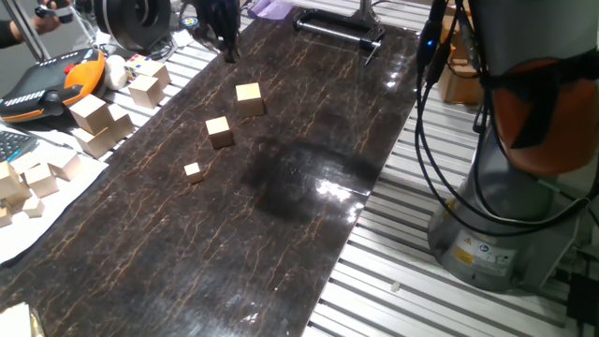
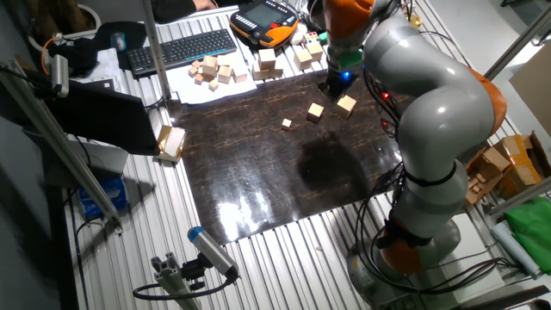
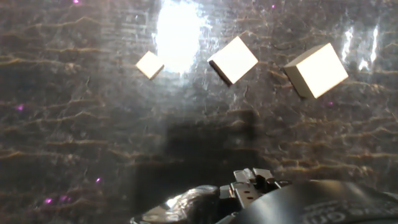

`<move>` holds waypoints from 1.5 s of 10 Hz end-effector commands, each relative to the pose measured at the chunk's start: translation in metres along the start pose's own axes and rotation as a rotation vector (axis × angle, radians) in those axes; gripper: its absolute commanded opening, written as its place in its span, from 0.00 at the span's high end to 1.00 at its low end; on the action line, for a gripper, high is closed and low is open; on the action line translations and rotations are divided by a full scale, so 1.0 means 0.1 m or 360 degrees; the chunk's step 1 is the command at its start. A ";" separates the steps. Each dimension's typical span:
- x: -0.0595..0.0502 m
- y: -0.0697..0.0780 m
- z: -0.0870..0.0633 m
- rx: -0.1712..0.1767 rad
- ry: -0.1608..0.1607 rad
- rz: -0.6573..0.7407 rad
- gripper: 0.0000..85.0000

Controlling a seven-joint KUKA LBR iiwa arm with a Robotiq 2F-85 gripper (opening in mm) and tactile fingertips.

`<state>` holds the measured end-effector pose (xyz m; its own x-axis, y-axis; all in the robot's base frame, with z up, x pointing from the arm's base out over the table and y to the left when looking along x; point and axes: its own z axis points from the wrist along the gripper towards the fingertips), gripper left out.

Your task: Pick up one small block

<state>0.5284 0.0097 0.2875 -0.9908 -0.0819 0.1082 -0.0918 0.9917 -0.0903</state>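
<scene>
Lying untouched between two other cubes, the small block (image 1: 219, 131); gripper (image 2: 336, 86) state unclear

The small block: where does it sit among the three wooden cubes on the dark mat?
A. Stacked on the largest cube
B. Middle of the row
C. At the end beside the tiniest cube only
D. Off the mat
B: the small block lies between the tiny cube and the larger cube, apart from both.

A glossy dark marbled tabletop (image 1: 281, 234) on a slatted aluminium frame (image 1: 393, 271) — glare from overhead light.
</scene>
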 end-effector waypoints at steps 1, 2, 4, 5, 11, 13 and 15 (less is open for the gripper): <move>-0.03 -0.01 0.17 -0.0006 -0.0022 0.0009 0.99; -0.05 -0.03 0.28 -0.0024 -0.0038 0.0017 0.99; -0.09 -0.05 0.53 -0.0028 -0.0077 0.0039 0.99; -0.11 -0.04 0.61 0.0001 -0.0117 0.0058 0.99; -0.18 -0.04 0.67 -0.0014 -0.0083 0.0062 0.99; -0.18 -0.04 0.67 0.0032 -0.0015 0.0198 0.99; -0.18 -0.04 0.67 0.0090 0.0010 0.0327 0.99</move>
<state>0.5396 0.0001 0.2199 -0.9922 0.0871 0.0892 0.0709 0.9827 -0.1713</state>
